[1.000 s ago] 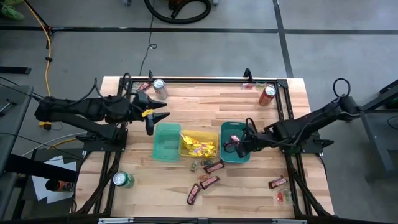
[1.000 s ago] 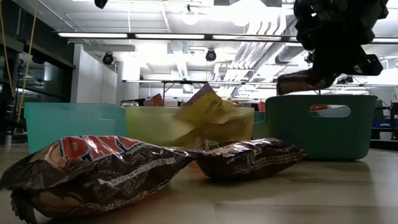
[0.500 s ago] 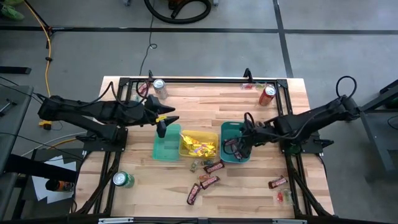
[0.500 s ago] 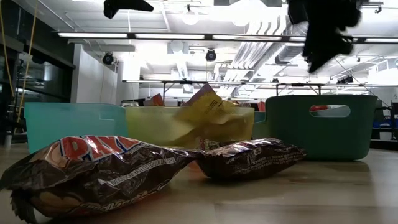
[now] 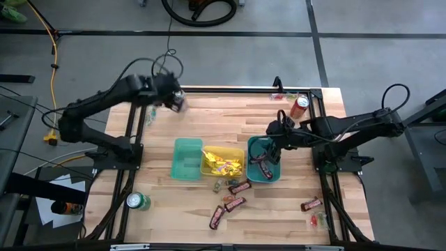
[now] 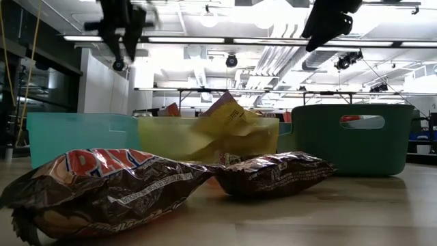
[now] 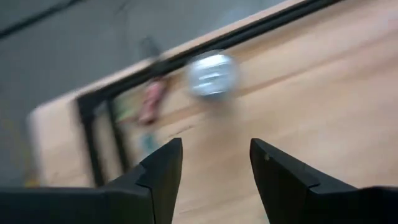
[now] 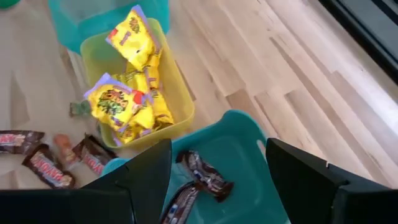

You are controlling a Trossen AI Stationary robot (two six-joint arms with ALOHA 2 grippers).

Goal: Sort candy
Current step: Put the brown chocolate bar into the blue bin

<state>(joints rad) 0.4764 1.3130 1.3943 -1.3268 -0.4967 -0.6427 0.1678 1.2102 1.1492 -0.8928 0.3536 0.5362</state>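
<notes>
Yellow square packets [image 5: 223, 164] lie in the yellow bin [image 5: 239, 150]. Two brown bars [image 8: 204, 175] lie in the dark teal bin [image 5: 256, 143]. More brown bars [image 5: 235, 195] and small pieces [image 5: 219, 185] rest flat on the table near the front of the bins. My right gripper [image 8: 217, 152] hangs open above the dark teal bin [image 8: 261, 149], with nothing between its fingers. My left gripper [image 7: 216, 146] is open and empty, raised over the far left corner near the silver can [image 7: 211, 73].
A light teal bin [image 5: 187, 159] stands left of the yellow one. A red can [image 5: 300, 106] stands far right and a green can [image 5: 137, 202] near left. A bar [image 5: 311, 204] and small sweets [image 5: 318, 219] lie near right. A black frame [image 5: 230, 90] rims the table.
My right gripper, shut on a brown bar above the dark teal bin, has opened and let it drop into the bin, then risen and drawn toward the far edge. My left gripper has swung from over the light teal bin up toward the far left corner.
</notes>
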